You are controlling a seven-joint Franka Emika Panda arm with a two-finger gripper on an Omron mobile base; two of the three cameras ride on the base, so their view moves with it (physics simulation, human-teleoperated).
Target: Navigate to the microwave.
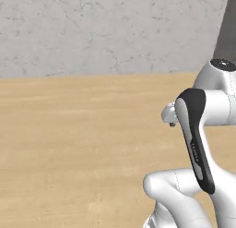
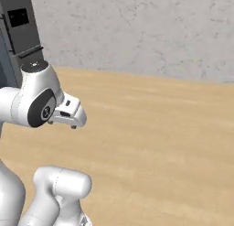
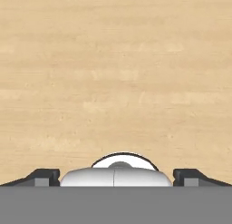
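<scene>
My arm (image 1: 203, 195) is glossy white with rounded links, a black-grey elbow cover and dark joint caps.

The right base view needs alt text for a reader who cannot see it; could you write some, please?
A white robot arm rises at lower left, its gripper over a light wooden floor. Behind runs a grey stone wall; a dark appliance stands at upper left.

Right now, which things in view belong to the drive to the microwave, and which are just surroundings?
Job: white arm's dark-tipped claw, open, holding nothing.
Surroundings: pale wooden floor; grey marbled wall; dark tall unit, too cropped to identify.
</scene>
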